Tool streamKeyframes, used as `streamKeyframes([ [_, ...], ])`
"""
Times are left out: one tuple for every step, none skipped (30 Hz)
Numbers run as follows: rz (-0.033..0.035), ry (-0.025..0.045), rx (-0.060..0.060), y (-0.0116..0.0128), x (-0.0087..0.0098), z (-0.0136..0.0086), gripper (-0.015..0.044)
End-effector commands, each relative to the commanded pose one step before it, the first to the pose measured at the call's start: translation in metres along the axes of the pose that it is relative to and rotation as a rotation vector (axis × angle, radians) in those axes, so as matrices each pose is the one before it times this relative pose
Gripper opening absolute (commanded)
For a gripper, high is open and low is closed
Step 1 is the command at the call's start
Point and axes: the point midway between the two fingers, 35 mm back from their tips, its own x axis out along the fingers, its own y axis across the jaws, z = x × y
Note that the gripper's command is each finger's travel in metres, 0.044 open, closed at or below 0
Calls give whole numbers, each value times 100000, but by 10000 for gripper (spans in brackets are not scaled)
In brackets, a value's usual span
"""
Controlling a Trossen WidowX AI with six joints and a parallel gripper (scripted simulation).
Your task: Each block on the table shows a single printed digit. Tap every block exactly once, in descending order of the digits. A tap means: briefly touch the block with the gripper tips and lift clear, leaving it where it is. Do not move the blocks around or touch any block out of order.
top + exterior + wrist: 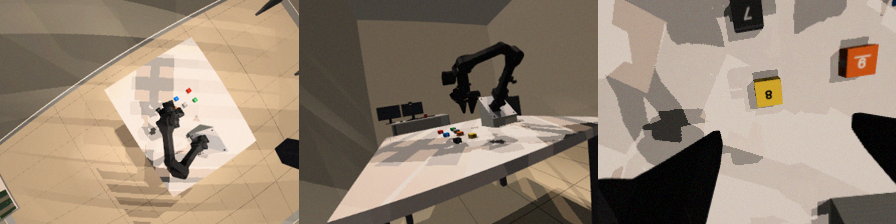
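My gripper (468, 112) (784, 129) is open and empty, high above the table. In the wrist view the yellow block (768, 93) (472, 136) shows an 8 just beyond the fingertips. The black block (747, 15) (457, 140) shows an upside-down 7. The orange block (861, 61) (460, 133) shows an upside-down digit with a bar, apparently an underlined 6. The blue (176, 98) (446, 134), red (188, 90) (440, 131), green (195, 100) (453, 128) and grey (185, 104) blocks lie farther off, digits unreadable. The arm hides the yellow block in the top view.
The arm's base stands on a grey slanted mount (488, 116) (217, 141) on the white table (224, 119) (411, 175). Patchy shadows cross the tabletop, including a dark one left of the yellow block in the wrist view. Monitors stand on a desk in the background.
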Motion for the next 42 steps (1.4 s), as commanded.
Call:
streamKeyframes([
  [511,-76,657,193,-34,-55,400],
  [0,0,0,0,0,0,400],
  [0,0,0,0,0,0,400],
  [0,0,0,0,0,0,400],
  [0,0,0,0,0,0,400],
  [0,0,0,0,0,0,400],
  [0,0,0,0,0,0,400],
  [0,0,0,0,0,0,400],
  [0,0,0,0,0,0,400],
  [0,0,0,0,0,0,400],
  [0,0,0,0,0,0,400],
  [-4,-8,-8,37,-23,180,400],
  [-11,-25,-25,111,-64,540,400],
  [-14,-42,-42,182,-88,895,400],
  [-9,-50,-51,213,-76,1072,400],
  [-1,-49,-52,206,-42,1060,400],
  [8,-48,-52,198,-9,1048,400],
  [17,-46,-53,191,24,1034,400],
  [25,-45,-53,184,57,1019,400],
  [28,-36,-44,146,72,831,400],
  [19,-21,-26,85,54,493,400],
  [7,-7,-9,28,20,163,400],
  [0,0,0,0,0,0,400],
  [0,0,0,0,0,0,400],
  [0,0,0,0,0,0,400],
  [0,0,0,0,0,0,400],
  [0,0,0,0,0,0,400],
  [0,0,0,0,0,0,400],
  [0,0,0,0,0,0,400],
  [0,0,0,0,0,0,400],
  [0,0,0,0,0,0,400],
  [0,0,0,0,0,0,400],
  [0,0,0,0,0,0,400],
  [0,0,0,0,0,0,400],
  [0,0,0,0,0,0,400],
  [0,0,0,0,0,0,400],
  [0,0,0,0,0,0,400],
  [0,0,0,0,0,0,400],
  [0,0,0,0,0,0,400],
  [0,0,0,0,0,0,400],
  [0,0,0,0,0,0,400],
  [0,0,0,0,0,0,400],
])
